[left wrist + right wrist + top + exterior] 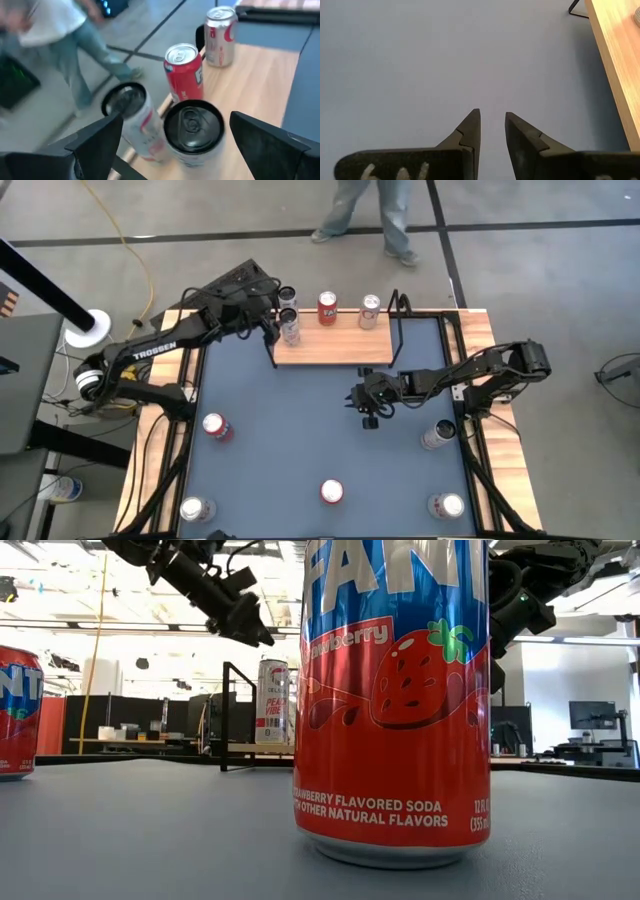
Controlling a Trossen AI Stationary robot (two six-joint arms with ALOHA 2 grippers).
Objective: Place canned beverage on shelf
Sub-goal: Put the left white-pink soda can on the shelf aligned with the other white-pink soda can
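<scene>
Blue table mat, shelf (335, 348) at its far edge, left arm over it.
Left gripper (172, 137) fingers spread, short of an upright can (192, 132) standing on the shelf's left end; right gripper (492, 131) nearly closed, empty, mid-table.

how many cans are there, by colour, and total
red cans: 3
silver cans: 6
total: 9
</scene>
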